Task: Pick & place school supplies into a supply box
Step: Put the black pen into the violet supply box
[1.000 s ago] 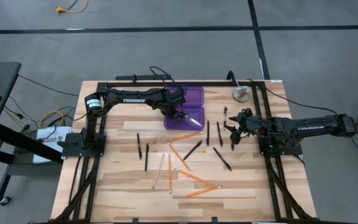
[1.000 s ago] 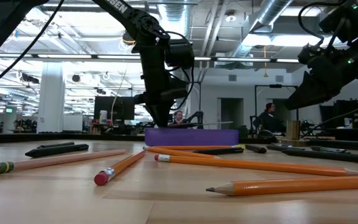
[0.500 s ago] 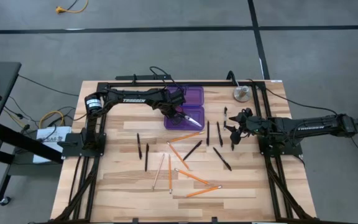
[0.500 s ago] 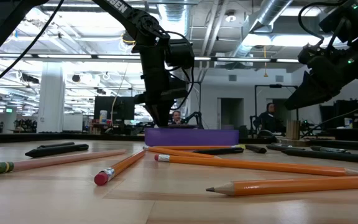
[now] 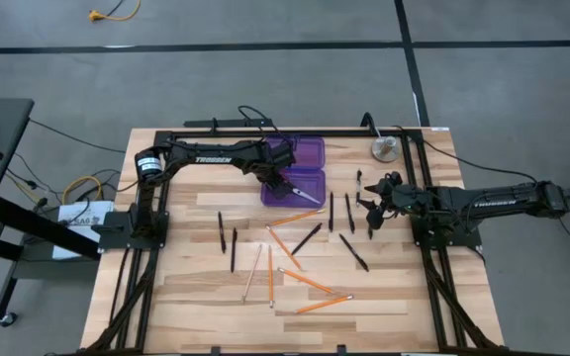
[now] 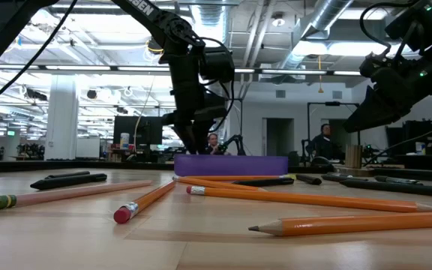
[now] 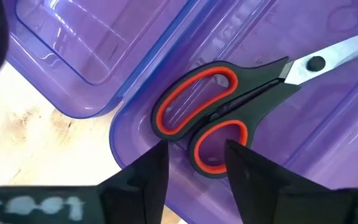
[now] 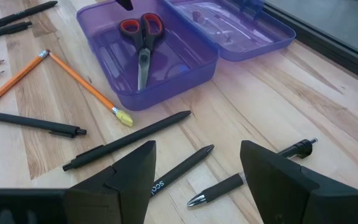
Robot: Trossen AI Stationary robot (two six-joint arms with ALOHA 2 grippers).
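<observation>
My open fingers (image 7: pixel 146 177) hover just above the red-handled scissors (image 7: pixel 229 115) lying inside the purple case (image 7: pixel 328 149), lid (image 7: pixel 86 50) alongside.

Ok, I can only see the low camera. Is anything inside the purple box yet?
Observer: Yes. The right wrist camera shows the red-handled scissors lying in the purple box.
Operator: Is the left hand holding them?
Observer: No. Its own camera shows the left hand open, hanging just over the scissor handles.
Operator: Where's the lid?
Observer: From above, the lid lies open flat beside the box.
</observation>
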